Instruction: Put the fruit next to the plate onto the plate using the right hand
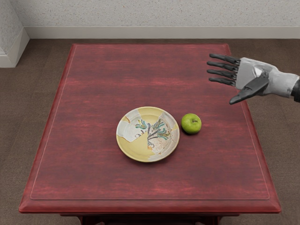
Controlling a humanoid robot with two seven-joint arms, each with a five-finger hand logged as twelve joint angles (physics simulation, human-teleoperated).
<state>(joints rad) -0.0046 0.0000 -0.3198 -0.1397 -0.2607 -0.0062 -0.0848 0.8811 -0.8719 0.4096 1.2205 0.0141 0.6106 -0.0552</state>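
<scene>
A green apple (191, 123) rests on the red table just right of the plate (129, 146), close to its rim but apart from it. The plate is yellow and white with a blue-green plant drawing, and nothing lies on it. My right hand (225, 77) comes in from the right edge and hovers above the table's far right side, well up and to the right of the apple. Its fingers (220, 70) are stretched out flat toward the left and the thumb (243, 96) points down-left; it holds nothing.
The red wooden table (93, 84) fills most of the view, with brown floor around it and a white wall with a skirting board behind. Only the plate and apple stand on it.
</scene>
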